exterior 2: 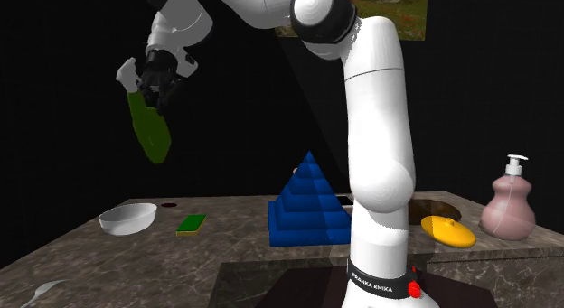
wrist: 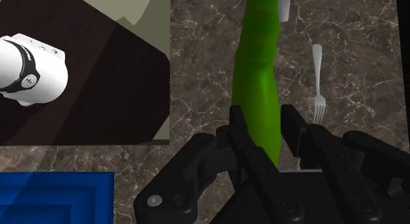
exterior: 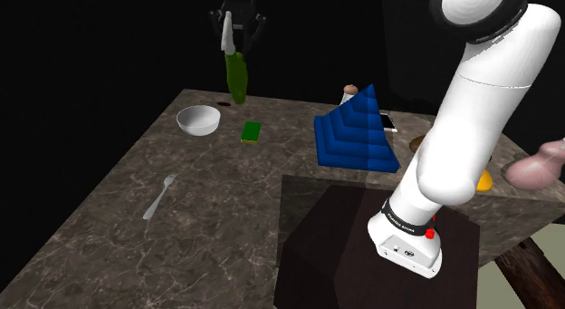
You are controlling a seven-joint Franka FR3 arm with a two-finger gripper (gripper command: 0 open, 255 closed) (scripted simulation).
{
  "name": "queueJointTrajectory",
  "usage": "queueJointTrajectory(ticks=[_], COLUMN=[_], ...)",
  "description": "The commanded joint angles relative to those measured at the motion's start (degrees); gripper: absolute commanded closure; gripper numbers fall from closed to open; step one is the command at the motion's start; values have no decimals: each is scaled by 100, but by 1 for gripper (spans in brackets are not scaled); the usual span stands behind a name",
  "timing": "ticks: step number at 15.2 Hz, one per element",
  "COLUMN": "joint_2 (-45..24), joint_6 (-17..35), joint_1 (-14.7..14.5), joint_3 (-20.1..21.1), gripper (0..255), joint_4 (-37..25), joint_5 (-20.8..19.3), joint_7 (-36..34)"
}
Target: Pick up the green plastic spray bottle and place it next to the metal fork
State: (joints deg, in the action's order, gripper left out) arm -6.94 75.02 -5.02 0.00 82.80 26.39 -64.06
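The metal fork point(exterior: 158, 197) lies on the marbled desk point(exterior: 109, 244) at the shoulder view's left; right of it and well above the desk's far edge, the green spray bottle point(exterior: 236, 78) hangs aloft, the end effector point(exterior: 239, 35) closed on its body. It looks light, stiff and smooth, so it may slip or swing; the narrower waist seems the surest hold.

Shoulder view high behind stand point(exterior: 335, 248); second similar but lower; both share pyramid point(exterior: 355, 135)
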Motion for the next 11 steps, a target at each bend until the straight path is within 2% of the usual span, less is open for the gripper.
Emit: queueJointTrajectory(ticks=[1,6,11], joint_2=[-96,-397,-873], joint_6=[115,386,586], joint_1=[-141,-528,-936], joint_3=[112,394,648], gripper=[255,255,255], joint_4=[-101,-441,-1032], joint_5=[44,113,109], joint_7=[-243,-864,-1494])
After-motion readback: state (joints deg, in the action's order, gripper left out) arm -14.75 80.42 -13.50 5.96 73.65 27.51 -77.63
